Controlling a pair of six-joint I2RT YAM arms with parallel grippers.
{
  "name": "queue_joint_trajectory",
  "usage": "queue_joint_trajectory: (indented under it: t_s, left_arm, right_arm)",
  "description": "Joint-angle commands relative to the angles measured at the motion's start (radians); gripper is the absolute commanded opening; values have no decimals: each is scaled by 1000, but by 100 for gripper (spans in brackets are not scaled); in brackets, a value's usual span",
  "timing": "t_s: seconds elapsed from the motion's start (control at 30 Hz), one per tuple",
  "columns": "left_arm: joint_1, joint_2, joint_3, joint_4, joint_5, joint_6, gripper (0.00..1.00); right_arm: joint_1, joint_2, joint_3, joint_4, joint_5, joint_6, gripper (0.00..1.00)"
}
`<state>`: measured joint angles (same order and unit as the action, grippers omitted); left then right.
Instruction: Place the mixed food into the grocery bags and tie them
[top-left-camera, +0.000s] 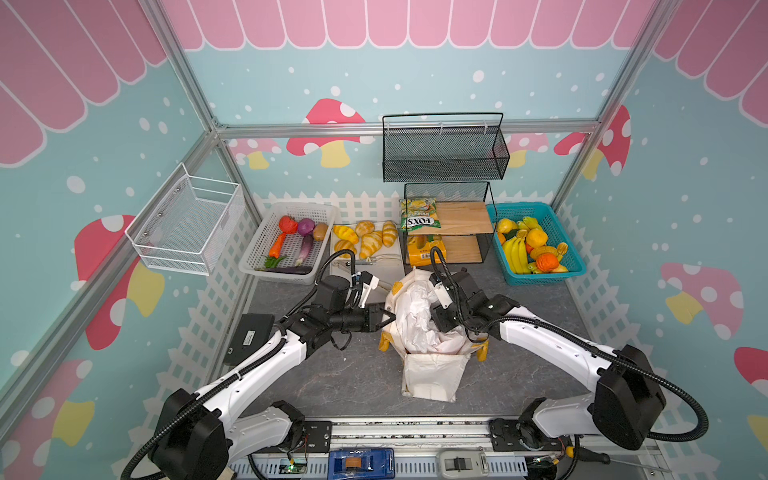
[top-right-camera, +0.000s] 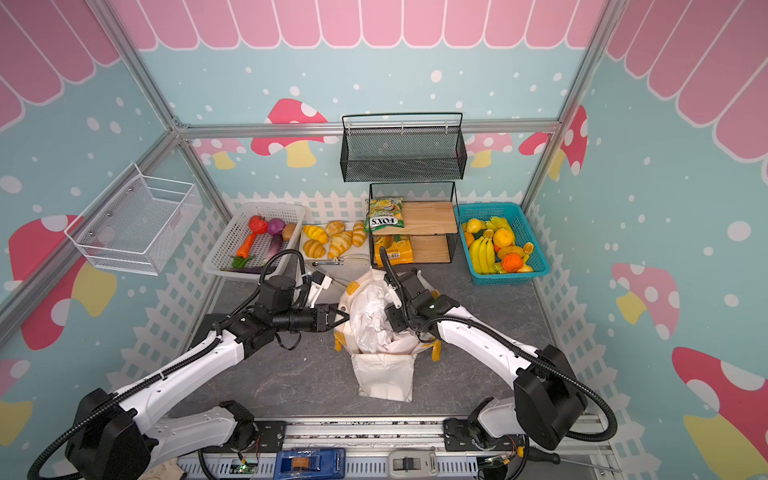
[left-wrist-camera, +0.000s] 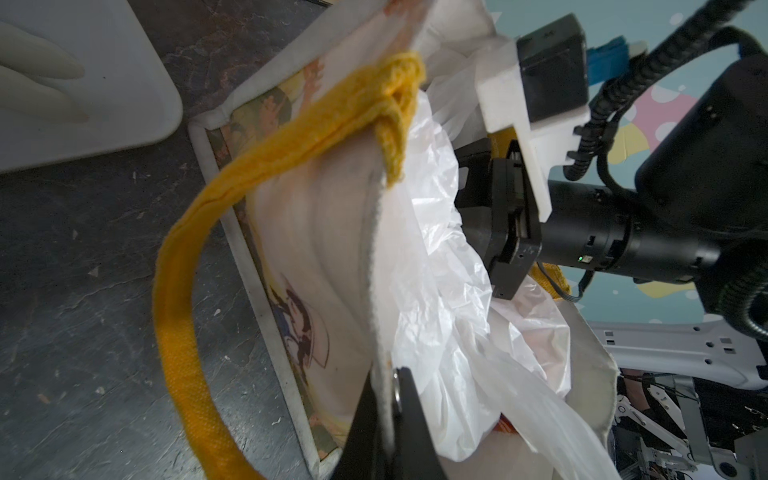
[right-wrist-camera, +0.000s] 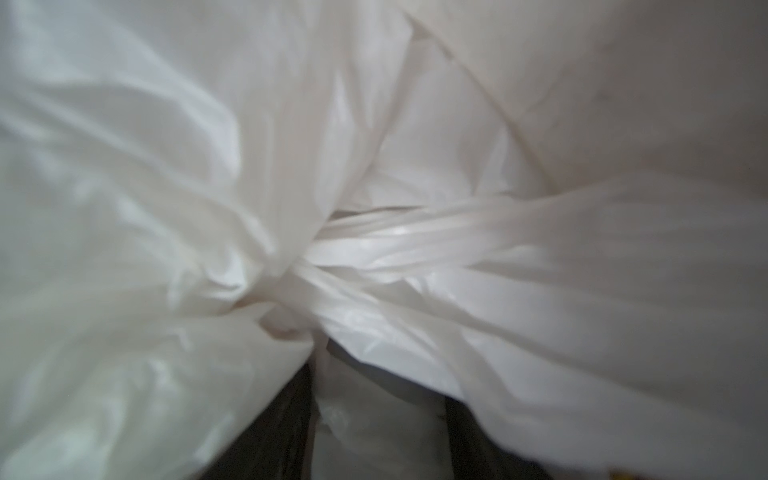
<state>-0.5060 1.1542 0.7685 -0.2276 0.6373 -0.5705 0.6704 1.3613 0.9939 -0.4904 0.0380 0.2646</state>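
Your left gripper (left-wrist-camera: 388, 399) clamps the stiff tote (top-left-camera: 432, 378) rim; I cannot tell whether the right gripper (top-left-camera: 441, 318) grips anything. Take the flimsy plastic bag (right-wrist-camera: 166, 166) by its twisted neck.

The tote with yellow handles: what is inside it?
A crumpled white plastic bag fills the tote, and the right gripper reaches into it. Whatever lies under the plastic is covered.

Tote (left-wrist-camera: 316, 249) matt woven cloth; carrier bag (left-wrist-camera: 432, 257) thin, glossy, crinkled plastic
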Motion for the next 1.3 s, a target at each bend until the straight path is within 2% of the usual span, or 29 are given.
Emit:
queue_joint_trajectory:
  t_s: [0.0,0.17,0.3,0.37,0.63,0.77,0.87,0.97,1.03,1.17,1.27]
  left_arm:
    - [5,-26,13,-1,-3,24,0]
    - [5,-34,17,-4,-14,30,0]
    - [4,-34,24,-6,-22,24,0]
    - [5,-33,31,-5,-21,25,0]
    - [-7,-32,47,-5,1,43,0]
    - [-12,-37,60,13,0,47,1]
    - [-12,-39,59,29,-18,49,1]
    - [-12,-50,59,37,-24,53,0]
    - [-12,-62,55,30,-40,60,0]
    - [-10,-86,49,-14,-84,92,0]
    - [-8,-99,50,-36,-112,120,0]
  right_arm:
    - [7,-86,63,-126,21,-53,61]
    - [23,-164,110,-147,-96,-103,68]
    - [54,-181,97,-105,-233,-139,67]
    - [74,-150,82,-87,-266,-149,65]
    - [88,-9,-5,-34,-242,-212,58]
    - [88,65,-40,-30,-179,-229,55]
    - [87,40,-18,-17,-197,-232,54]
    - [87,-46,16,14,-212,-223,65]
    - [84,-96,43,18,-183,-213,72]
    - [52,-180,106,9,-96,-180,80]
    - [-15,-250,128,40,-58,-160,86]
